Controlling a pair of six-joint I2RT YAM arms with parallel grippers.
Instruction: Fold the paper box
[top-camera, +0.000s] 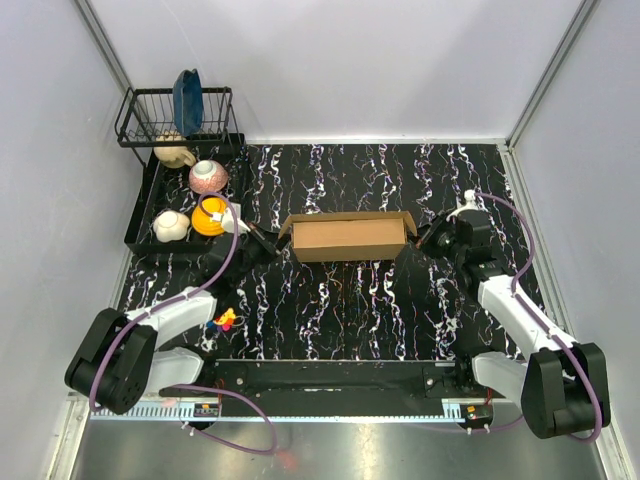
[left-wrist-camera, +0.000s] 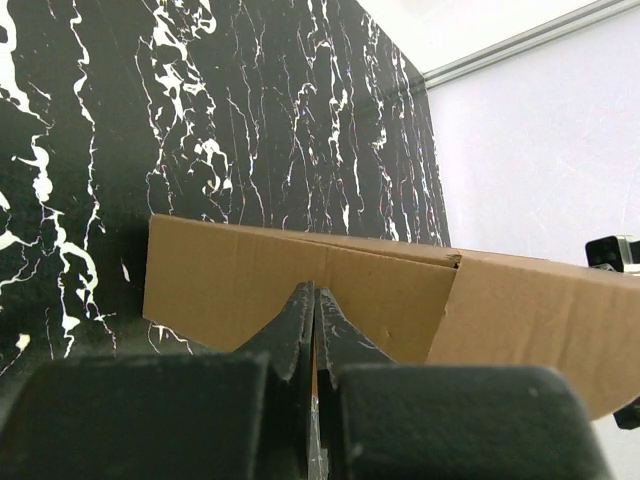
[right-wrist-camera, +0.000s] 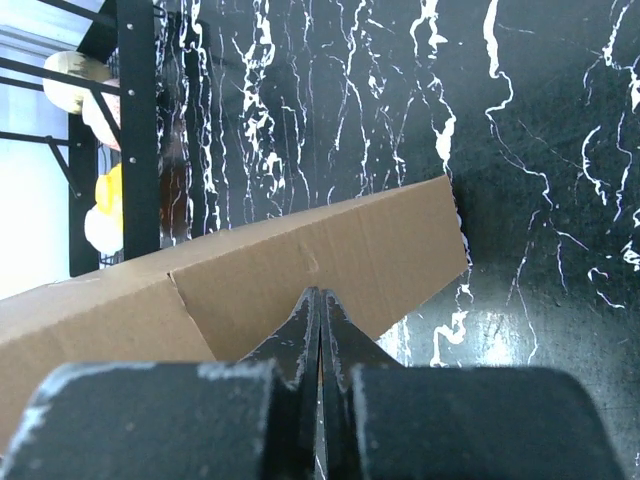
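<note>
top external: plain brown corrugated paper box (top-camera: 347, 237) at mid-bench, between two claws.
small flaps splay at both ends; it lies on the black, white-veined marble bench (top-camera: 330, 310), pale walls (top-camera: 350, 70) around. its long axis runs left edge to right edge. left gripper (top-camera: 264, 238) and right gripper (top-camera: 422, 238) are both clenched, tips at its ends.

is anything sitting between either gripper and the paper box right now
Nothing visible does. The left gripper is at the left end of the paper box, the right gripper at its right end, both with closed fingertips against the cardboard.
</note>
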